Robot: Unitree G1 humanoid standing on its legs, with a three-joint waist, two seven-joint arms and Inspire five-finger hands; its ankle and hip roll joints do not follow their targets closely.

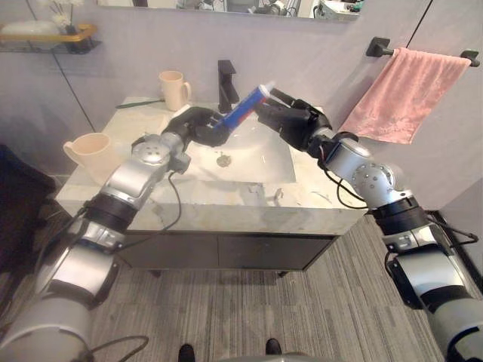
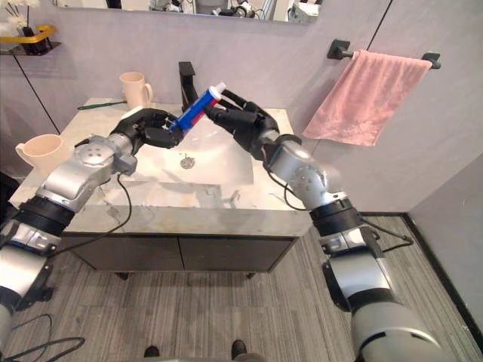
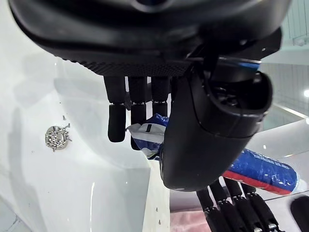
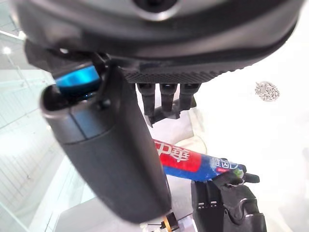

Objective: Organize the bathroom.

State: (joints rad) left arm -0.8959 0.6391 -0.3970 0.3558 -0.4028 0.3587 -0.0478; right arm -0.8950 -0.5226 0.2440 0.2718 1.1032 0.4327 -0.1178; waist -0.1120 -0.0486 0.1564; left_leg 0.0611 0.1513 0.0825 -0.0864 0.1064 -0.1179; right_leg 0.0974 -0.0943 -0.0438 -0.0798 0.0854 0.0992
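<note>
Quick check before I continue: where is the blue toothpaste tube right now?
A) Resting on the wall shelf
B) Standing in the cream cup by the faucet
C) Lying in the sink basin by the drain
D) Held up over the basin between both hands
D: the toothpaste tube is in the air above the sink, its lower end gripped by the left hand and its cap end met by the right hand.
</note>
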